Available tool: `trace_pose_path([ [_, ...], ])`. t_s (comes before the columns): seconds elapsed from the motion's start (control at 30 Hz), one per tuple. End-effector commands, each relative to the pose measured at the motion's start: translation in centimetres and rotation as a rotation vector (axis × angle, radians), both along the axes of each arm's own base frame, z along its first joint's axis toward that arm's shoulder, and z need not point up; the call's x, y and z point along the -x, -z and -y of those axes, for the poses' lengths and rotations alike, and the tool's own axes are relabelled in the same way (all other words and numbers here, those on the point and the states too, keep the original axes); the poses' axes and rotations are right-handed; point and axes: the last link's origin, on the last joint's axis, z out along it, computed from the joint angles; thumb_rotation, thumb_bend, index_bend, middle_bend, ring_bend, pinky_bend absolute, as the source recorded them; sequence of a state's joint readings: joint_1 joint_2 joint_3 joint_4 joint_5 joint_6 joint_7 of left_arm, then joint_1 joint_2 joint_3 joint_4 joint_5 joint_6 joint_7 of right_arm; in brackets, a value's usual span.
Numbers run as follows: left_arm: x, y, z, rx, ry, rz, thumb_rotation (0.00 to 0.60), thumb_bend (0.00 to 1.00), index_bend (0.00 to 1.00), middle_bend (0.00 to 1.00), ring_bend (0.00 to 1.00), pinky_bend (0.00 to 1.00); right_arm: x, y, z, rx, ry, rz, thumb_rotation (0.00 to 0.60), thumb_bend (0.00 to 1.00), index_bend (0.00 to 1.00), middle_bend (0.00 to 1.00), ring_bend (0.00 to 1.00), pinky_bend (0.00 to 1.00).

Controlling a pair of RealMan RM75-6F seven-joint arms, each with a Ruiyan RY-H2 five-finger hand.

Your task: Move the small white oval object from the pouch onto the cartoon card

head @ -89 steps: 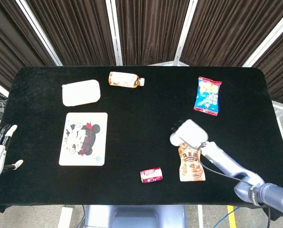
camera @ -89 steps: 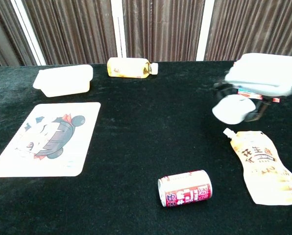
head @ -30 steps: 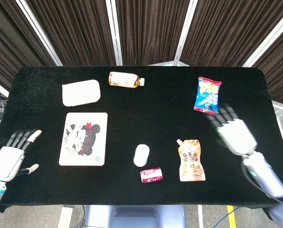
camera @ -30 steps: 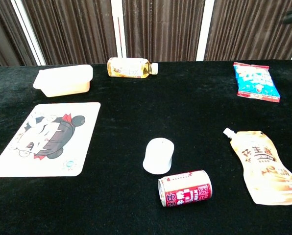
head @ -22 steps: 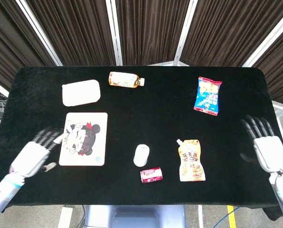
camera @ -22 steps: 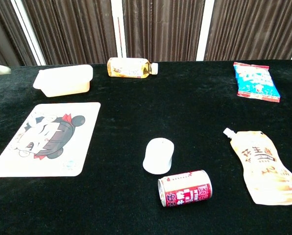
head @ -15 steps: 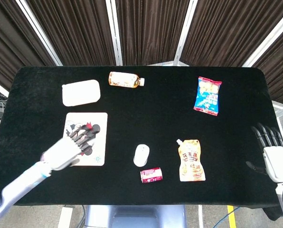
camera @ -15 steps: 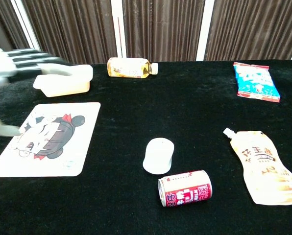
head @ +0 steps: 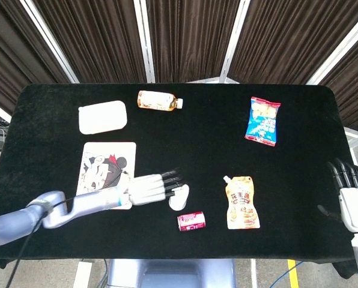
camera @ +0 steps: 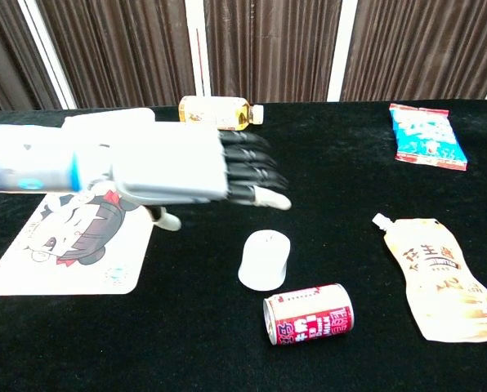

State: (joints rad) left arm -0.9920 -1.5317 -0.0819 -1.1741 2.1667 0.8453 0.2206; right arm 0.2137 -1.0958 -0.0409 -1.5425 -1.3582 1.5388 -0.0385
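Hovering with flat, spread fingers, the left robot hand (head: pixel 150 188) holds nothing above the smooth white oval object (camera: pixel 264 259).

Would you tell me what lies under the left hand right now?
The left hand covers part of the cartoon card; its fingers reach over the white oval object.

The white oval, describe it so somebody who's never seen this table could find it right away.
On the black table, look near the front edge, between the cartoon card and the tan pouch. The white oval lies just behind a small red can on its side, with the left robot hand reaching over it. It is the only plain, unprinted rounded thing there.
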Motion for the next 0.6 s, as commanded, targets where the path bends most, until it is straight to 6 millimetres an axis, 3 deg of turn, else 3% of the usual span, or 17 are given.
trace_pose_path([
  [0.03,-1.4,2.6,-0.4,0.005,0.081,-0.088,0.600,0.00,0.03,0.00,0.00,0.00,0.3,-0.1,0.0,0.002,0.007,-0.001,0.600,0.00,0.00,0.00,0.00,0.00],
  [0.23,-2.8,5.2,-0.5,0.024,0.115,-0.115,0.600,0.00,0.05,0.00,0.00,0.00,0.7,-0.4,0.1,0.012,0.018,0.001,0.600,0.00,0.00,0.00,0.00,0.00],
  [0.5,-4.4,7.1,-0.3,0.045,0.142,-0.123,0.600,0.00,0.07,0.00,0.01,0.00,1.0,-0.6,0.3,0.015,0.031,0.010,0.600,0.00,0.00,0.00,0.00,0.00],
  [0.6,-4.6,7.9,0.0,0.055,0.157,-0.133,0.600,0.00,0.16,0.08,0.09,0.06,1.1,-0.7,0.3,0.017,0.033,0.012,0.600,0.00,0.00,0.00,0.00,0.00],
])
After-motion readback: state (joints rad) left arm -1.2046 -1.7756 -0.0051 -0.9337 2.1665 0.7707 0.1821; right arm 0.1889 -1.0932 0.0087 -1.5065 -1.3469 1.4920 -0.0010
